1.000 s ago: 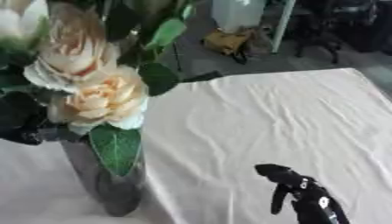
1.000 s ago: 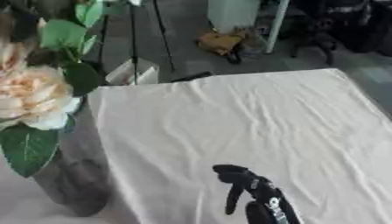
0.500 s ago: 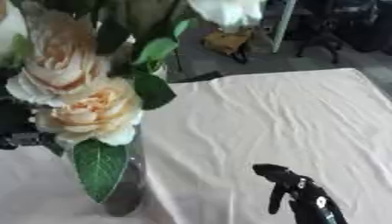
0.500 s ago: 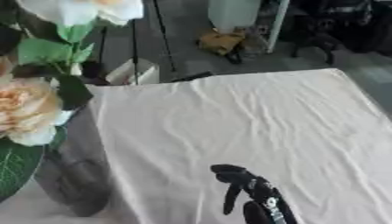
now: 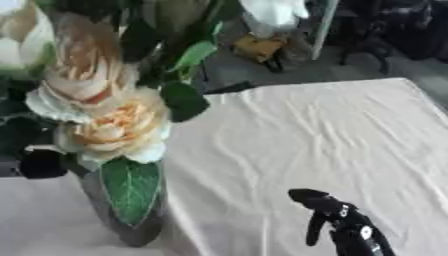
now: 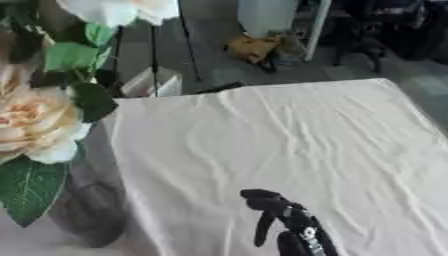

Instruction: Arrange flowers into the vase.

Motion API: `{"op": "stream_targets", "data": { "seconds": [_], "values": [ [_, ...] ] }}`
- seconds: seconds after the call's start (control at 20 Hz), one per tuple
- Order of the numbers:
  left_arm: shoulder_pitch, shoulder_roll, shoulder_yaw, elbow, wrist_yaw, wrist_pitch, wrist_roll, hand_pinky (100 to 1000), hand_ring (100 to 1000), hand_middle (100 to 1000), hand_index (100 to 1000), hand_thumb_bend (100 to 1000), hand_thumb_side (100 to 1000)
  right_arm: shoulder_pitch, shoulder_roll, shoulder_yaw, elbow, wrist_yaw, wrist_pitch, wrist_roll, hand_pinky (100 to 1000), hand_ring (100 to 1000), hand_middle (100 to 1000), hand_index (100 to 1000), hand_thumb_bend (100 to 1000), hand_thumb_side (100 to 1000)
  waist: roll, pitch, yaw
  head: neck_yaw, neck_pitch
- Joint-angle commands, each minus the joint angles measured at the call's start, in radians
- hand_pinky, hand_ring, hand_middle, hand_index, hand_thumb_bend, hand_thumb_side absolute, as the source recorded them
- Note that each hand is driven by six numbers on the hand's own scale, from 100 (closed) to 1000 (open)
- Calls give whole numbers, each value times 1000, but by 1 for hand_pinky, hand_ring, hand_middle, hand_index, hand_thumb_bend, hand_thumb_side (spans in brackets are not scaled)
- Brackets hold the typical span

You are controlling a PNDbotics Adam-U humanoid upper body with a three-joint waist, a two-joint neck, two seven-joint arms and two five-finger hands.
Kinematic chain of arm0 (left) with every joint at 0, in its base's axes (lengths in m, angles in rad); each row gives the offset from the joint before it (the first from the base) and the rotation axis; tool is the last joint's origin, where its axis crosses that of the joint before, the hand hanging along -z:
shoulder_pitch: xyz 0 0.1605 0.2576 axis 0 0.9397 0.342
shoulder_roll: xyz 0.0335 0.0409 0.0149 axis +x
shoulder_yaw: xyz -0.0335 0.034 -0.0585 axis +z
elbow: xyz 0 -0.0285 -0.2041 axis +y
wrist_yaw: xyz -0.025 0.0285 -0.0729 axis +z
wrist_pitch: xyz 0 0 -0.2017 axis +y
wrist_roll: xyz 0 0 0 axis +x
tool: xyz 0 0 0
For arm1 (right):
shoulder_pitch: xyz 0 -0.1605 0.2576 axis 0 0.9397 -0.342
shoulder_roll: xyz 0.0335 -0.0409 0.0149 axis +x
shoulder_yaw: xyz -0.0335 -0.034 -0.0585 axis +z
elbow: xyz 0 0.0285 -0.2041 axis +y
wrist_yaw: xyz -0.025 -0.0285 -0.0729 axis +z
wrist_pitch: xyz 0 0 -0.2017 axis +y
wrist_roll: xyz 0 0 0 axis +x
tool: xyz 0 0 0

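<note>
Roses [image 5: 118, 125] w/ leaves seated in dark vase [image 5: 131, 220], task looks near done; right hand [image 5: 337, 225] idle, fingers relaxed, empty; left hand unseen.

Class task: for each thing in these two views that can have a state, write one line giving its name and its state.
Vase: upright on the cloth, holding stems.
Peach roses: in the vase, blooms open.
White flower: raised above the roses, at the top edge.
Tablecloth: spread flat, wrinkled.
Right hand: low near the bottom edge, fingers relaxed, holding nothing.
Left hand: not clearly visible.
</note>
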State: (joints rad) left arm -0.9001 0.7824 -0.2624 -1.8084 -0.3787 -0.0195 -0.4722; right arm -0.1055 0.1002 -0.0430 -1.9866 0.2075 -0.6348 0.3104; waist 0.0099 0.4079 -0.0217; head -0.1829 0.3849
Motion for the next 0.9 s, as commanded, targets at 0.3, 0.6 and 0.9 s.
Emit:
{"op": "stream_targets", "data": {
  "seconds": [0.3, 0.6, 0.9],
  "values": [
    [34, 74, 47, -55, 17, -3, 1, 939, 950, 949, 1000, 884, 1000, 2, -4, -4, -13, -8, -11, -6, 793, 799, 343, 791, 100, 1000, -1, -22, 6, -11, -2],
    [70, 96, 72, -85, 38, 11, 17, 936, 948, 946, 1000, 878, 1000, 6, -4, -7, -13, -11, -14, -10, 793, 799, 344, 791, 100, 1000, -5, -25, 11, -16, -1],
    [127, 127, 104, -124, 52, 26, 43, 934, 946, 944, 1000, 872, 1000, 8, -2, -10, -13, -11, -17, -15, 793, 799, 345, 791, 100, 1000, -9, -28, 17, -21, -1]
  ]
}}
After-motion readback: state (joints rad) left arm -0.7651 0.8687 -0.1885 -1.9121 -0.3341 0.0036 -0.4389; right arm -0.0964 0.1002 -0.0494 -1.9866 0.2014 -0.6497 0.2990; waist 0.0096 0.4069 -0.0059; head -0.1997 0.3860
